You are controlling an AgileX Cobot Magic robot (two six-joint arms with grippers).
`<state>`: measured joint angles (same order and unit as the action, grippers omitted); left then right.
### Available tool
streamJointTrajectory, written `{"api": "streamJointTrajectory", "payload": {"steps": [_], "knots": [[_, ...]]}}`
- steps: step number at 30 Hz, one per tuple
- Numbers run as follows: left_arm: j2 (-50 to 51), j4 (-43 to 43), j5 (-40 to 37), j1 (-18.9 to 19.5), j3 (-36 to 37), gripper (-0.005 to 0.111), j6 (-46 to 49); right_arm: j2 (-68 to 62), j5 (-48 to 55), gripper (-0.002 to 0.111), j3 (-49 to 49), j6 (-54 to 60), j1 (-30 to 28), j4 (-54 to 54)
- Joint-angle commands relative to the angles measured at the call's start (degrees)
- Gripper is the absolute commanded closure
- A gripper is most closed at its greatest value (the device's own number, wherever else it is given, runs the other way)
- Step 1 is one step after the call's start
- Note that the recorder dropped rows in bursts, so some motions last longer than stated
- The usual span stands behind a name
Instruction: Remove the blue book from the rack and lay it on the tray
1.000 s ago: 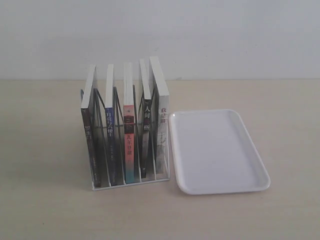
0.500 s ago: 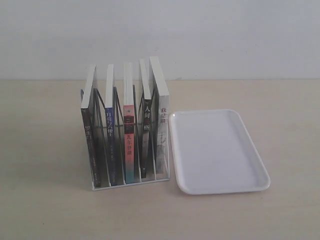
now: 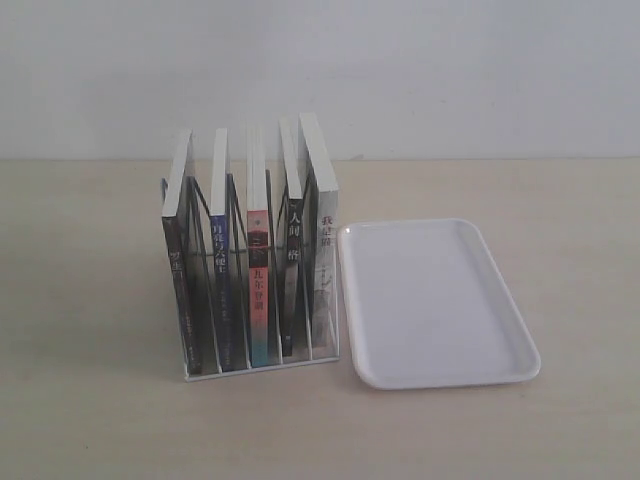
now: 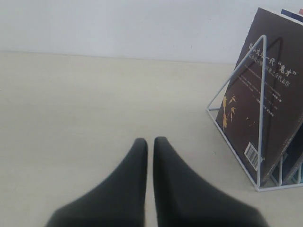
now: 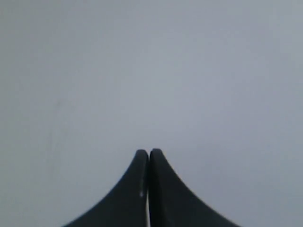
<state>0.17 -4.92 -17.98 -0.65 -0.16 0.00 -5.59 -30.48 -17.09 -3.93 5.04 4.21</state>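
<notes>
Blue book (image 3: 222, 268) stands upright in the rack (image 3: 262, 366), second slot from the left, beside the tray (image 3: 440, 300). My left gripper (image 4: 147, 142) and right gripper (image 5: 149, 152) are pressed together, holding nothing. The reach hasn't begun; next I'd spread the right gripper and approach the book.

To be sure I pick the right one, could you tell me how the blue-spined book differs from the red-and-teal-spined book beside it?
The blue book shows a dark blue spine with white characters; the red-and-teal book shows red above teal. In the exterior view, the blue book sits second from the left in the rack, the red-and-teal book in the middle. Both stand upright, spines facing that camera.
</notes>
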Motion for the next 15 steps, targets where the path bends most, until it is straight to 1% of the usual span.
{"api": "streamJointTrajectory", "payload": {"steps": [1, 2, 3, 5, 7, 9, 10, 12, 15], "knots": [[-0.17, -0.01, 0.47, 0.16, 0.16, 0.102, -0.44, -11.29, 13.02, 0.108, -15.23, -11.75, 0.11, -11.81], [-0.17, -0.01, 0.47, 0.16, 0.16, 0.102, -0.44, -15.45, 21.78, 0.108, -19.87, -21.66, 0.11, -17.16], [-0.17, -0.01, 0.47, 0.16, 0.16, 0.102, -0.44, -18.65, 31.0, 0.108, -22.41, -28.24, 0.11, -18.42], [-0.17, -0.01, 0.47, 0.16, 0.16, 0.102, -0.44, -21.32, 40.23, 0.108, -24.37, -29.05, 0.11, -17.7], [-0.17, -0.01, 0.47, 0.16, 0.16, 0.102, -0.44, -23.85, 48.19, 0.108, -24.85, -28.72, 0.11, -14.26], [-0.17, -0.01, 0.47, 0.16, 0.16, 0.102, -0.44, -27.31, 56.75, 0.108, -24.85, -19.28, 0.11, -4.83], [-0.17, -0.01, 0.47, 0.16, 0.16, 0.102, -0.44, -29.34, 61.48, 0.108, -24.85, -10.69, 0.11, 2.59], [-0.17, -0.01, 0.47, 0.16, 0.16, 0.102, -0.44, -31.63, 66.24, 0.108, -24.85, -3.52, 0.11, 11.46], [-0.17, -0.01, 0.47, 0.16, 0.16, 0.102, -0.44, -34.56, 70.92, 0.108, -24.85, 2.81, 0.11, 21.75]]}}
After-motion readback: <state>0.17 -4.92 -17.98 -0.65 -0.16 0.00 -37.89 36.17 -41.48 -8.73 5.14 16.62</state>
